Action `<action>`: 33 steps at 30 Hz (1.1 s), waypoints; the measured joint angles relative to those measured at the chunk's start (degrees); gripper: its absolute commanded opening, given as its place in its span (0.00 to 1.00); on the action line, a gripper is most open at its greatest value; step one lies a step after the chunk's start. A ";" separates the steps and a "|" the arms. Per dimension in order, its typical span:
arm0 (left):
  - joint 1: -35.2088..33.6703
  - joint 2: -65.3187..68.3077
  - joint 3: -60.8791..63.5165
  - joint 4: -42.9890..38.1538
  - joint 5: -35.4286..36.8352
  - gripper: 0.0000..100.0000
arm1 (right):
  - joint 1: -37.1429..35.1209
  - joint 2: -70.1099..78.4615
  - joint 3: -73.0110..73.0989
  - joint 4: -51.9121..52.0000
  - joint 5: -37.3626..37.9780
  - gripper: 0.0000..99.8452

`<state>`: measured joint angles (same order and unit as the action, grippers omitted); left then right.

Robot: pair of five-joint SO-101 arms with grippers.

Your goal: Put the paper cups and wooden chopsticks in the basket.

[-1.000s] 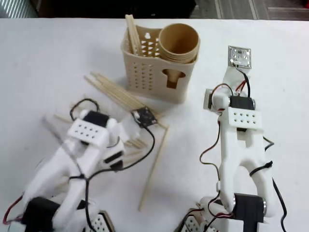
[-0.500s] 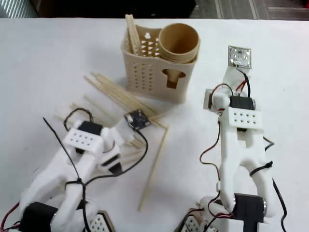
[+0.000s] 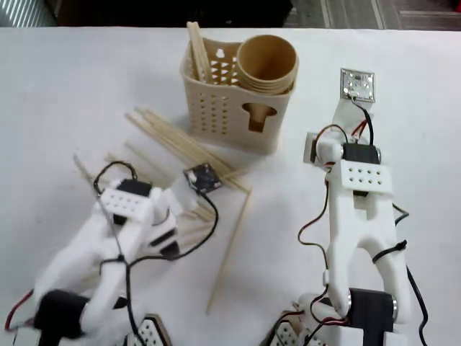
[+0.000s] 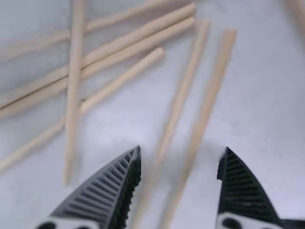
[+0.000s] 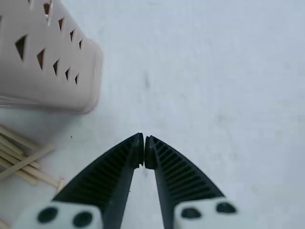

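Observation:
A cream perforated basket (image 3: 234, 108) stands at the table's far middle, holding stacked paper cups (image 3: 267, 63) and a few upright chopsticks (image 3: 198, 50). Several wooden chopsticks (image 3: 176, 144) lie scattered on the table in front of it. One longer chopstick (image 3: 230, 252) lies apart, nearer the front. My left gripper (image 4: 181, 155) is open just above the scattered chopsticks, with two of them (image 4: 190, 129) between its fingers. My right gripper (image 5: 144, 143) is shut on nothing, over bare table beside the basket (image 5: 47, 57).
The table is white. The right arm (image 3: 360, 216) stretches along the right side, its wrist camera board (image 3: 358, 84) next to the basket. Dangling wires run around both arms. Open room lies at the far left and far right.
My left arm has drawn back toward the front left and shifted slightly over the chopstick pile. The right arm has not moved.

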<state>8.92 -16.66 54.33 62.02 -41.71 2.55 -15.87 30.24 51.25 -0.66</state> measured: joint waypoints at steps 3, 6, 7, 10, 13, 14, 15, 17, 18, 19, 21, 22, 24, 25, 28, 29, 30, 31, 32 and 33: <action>-0.09 5.63 -4.22 1.41 0.00 0.21 | 0.00 0.00 0.00 0.00 0.00 0.02; -0.09 11.16 -7.38 2.02 0.70 0.15 | 0.00 0.00 0.00 0.00 0.00 0.02; 0.18 12.66 -8.26 2.55 0.97 0.12 | 0.00 0.00 0.00 0.00 0.00 0.02; 2.46 15.21 -9.58 3.08 1.05 0.04 | 0.00 0.00 0.00 0.00 0.00 0.02; 5.19 15.91 -9.49 3.25 1.14 0.02 | 0.00 0.00 0.00 0.00 0.00 0.02; 5.71 15.91 -9.41 3.25 1.14 0.02 | 0.00 0.00 0.00 0.00 0.00 0.02; 5.98 15.91 -9.32 3.25 1.14 0.02 | 0.00 0.00 0.00 0.00 0.00 0.02; 6.24 15.91 -9.23 3.25 1.67 0.02 | 0.00 0.00 0.00 0.00 0.00 0.02; 6.33 15.91 -9.23 3.25 2.20 0.02 | 0.00 0.00 0.00 0.00 0.00 0.02; 6.33 15.65 -9.14 3.25 2.73 0.02 | 0.00 0.00 0.00 0.00 0.00 0.02; 6.68 13.54 -8.26 4.13 3.25 0.02 | 0.00 0.00 0.00 0.00 0.00 0.02; 6.95 12.04 -7.74 4.66 3.43 0.02 | 0.00 0.00 0.00 0.00 0.00 0.02; 8.18 8.00 -6.51 6.51 3.60 0.02 | 0.09 0.00 0.00 0.00 0.00 0.02; 8.79 5.19 -5.98 7.82 3.69 0.02 | 0.09 0.00 0.00 0.00 0.00 0.02; 9.93 -3.69 -5.27 11.87 5.36 0.02 | 0.00 0.00 0.00 0.00 0.00 0.02; 10.02 -6.86 -5.27 13.27 5.89 0.02 | 0.00 0.00 0.00 0.00 0.00 0.02; 10.11 -9.85 -5.27 14.77 6.42 0.02 | 0.00 0.00 0.00 0.00 0.00 0.02; 10.37 -12.66 -5.27 15.82 6.42 0.02 | 0.00 0.00 0.00 0.00 0.00 0.02; 10.46 -15.38 -5.27 16.97 6.42 0.02 | 0.00 0.00 0.00 0.00 0.00 0.02; 10.29 -17.67 -5.27 18.46 6.51 0.02 | 0.00 0.00 0.00 0.00 0.00 0.02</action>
<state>19.21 -34.33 49.05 80.48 -35.21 2.55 -15.87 30.24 51.25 -0.66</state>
